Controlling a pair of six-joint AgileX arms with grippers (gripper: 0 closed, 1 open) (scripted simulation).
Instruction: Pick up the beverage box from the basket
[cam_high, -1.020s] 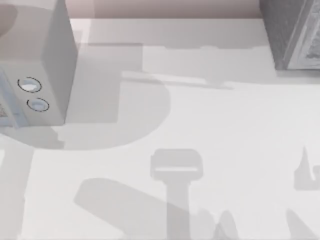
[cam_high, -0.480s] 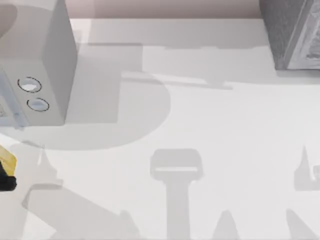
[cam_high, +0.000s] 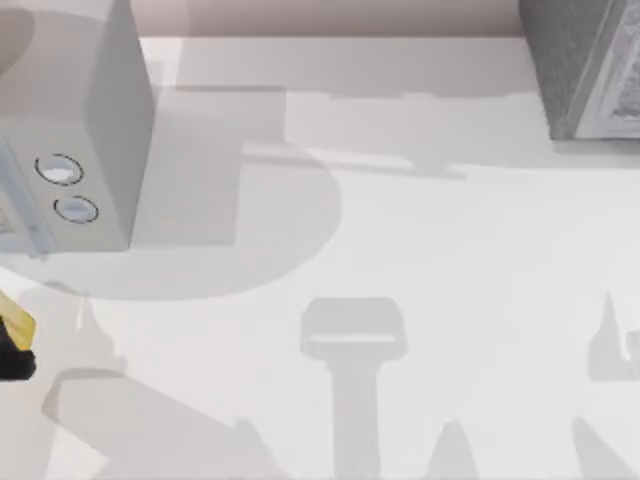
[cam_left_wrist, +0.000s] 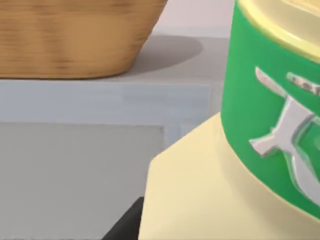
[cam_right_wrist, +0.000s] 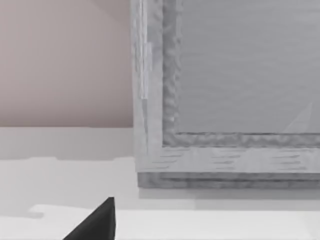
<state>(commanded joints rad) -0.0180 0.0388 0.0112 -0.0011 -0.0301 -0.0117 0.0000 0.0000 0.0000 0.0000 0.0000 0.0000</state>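
At the top view's left edge, the beverage box (cam_high: 14, 325) sits in nearly the same place as half a second ago, gripped by the left pincer (cam_high: 12, 362), above the surface (cam_high: 420, 240).

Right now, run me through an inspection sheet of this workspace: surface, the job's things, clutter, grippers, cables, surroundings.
Surface: white table, crossed by shadows.
Job's things: yellow beverage box at the top view's left edge, out of the woven basket; up close on the left wrist view it is pale yellow with a green band.
Clutter: big grey box with two round rings on the left, the basket standing on it; textured grey box at far right.
Grippers: left gripper at the left edge, against the beverage box; right gripper's dark fingertip faces the textured grey box.
Cables: nothing seen.
Surroundings: pinkish wall behind the table.
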